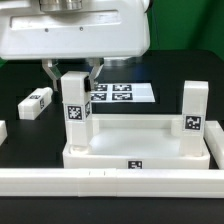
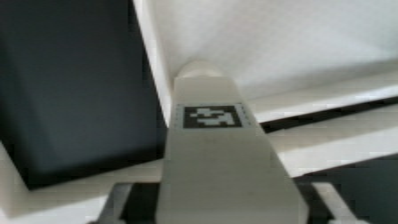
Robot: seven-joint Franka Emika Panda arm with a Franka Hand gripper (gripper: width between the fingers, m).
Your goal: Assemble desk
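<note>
One leg [image 1: 76, 135] in hand [image 1: 73, 78], upright on tabletop [image 1: 100, 158], bearing black-white square tag [image 1: 74, 112].

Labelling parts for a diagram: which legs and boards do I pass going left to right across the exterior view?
Loose leg lying flat → gripped upright leg → marker board → free upright leg.

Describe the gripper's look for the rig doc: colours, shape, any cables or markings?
The gripper has a big white boxy housing with rounded edges, under a grey wrist section. Two slim silvery-grey fingers stick out below. A black cable shows at the housing's upper right edge, but no markings.
</note>
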